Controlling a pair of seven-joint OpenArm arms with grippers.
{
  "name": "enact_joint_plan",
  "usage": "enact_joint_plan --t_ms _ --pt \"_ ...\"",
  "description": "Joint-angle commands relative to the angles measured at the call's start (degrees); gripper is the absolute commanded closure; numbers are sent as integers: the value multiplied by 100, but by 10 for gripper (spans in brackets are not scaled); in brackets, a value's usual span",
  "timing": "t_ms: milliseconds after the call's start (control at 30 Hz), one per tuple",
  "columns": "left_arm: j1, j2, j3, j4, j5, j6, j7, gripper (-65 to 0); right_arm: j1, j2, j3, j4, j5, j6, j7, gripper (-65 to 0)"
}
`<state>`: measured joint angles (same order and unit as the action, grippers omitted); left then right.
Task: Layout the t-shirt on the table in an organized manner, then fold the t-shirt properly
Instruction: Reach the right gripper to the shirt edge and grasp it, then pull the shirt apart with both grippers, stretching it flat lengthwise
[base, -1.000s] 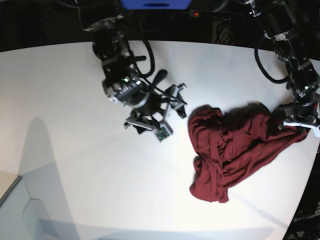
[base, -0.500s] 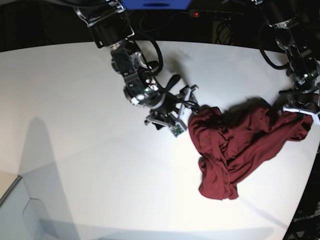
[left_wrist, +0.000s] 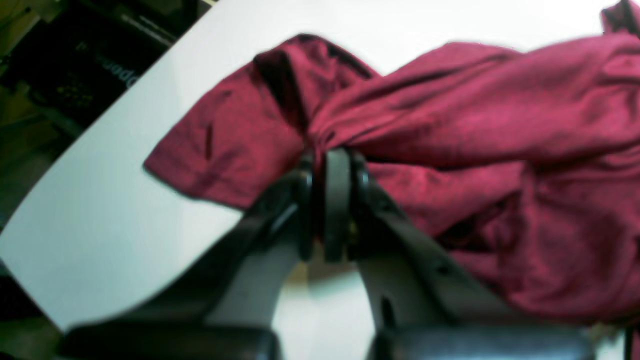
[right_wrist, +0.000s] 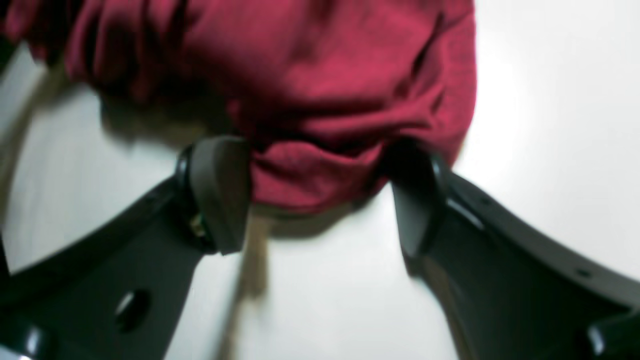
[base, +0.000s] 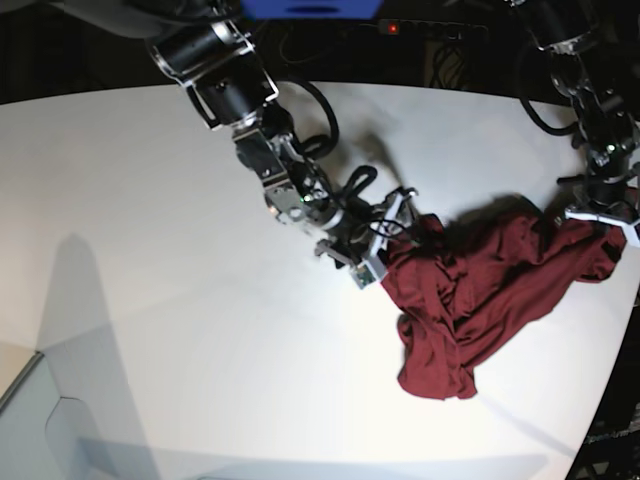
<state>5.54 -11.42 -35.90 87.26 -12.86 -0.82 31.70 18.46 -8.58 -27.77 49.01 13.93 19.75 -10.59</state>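
Base view: with the left pincer clamped on the crumpled t-shirt at the surface edge, close the spread right pincer on one layer only.

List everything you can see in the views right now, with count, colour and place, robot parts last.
t-shirt: one, dark maroon, bunched up on the table's right side in the base view, not laid flat.
table: one, white, with a curved edge, under everything.
blue object: one, at the top edge of the base view behind the table; what it is cannot be told.
red light: one, small, in the dark strip beyond the table's far edge.
left gripper: one, black, shut on a fold of the t-shirt at its right end in the base view.
right gripper: one, black, jaws wide open astride the t-shirt's edge nearest the table's middle.
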Motion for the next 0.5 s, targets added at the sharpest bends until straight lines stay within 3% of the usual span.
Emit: enact_joint_plan --t_ms 0,67,200,267,333,467 --pt "-40 -93 -19 104 25 16 -124 -3 172 -42 3 -53 106 25 -27 -420" --pt "-31 -93 -36 87 34 16 -115 -3 286 -42 -5 -229 202 52 -9 -328" --pt "4 -111 -54 78 7 16 -124 -3 304 -42 -5 -246 220 25 -36 -7" --pt "-13 -120 -54 96 -10 16 -124 -3 304 -42 3 -176 220 25 -106 0" --pt "-22 -102 -54 148 -10 16 -115 -3 225 256 144 202 220 25 -247 -18" --pt "-22 -102 -63 535 -19 16 -115 -3 -154 801 1032 1652 220 25 -616 0"
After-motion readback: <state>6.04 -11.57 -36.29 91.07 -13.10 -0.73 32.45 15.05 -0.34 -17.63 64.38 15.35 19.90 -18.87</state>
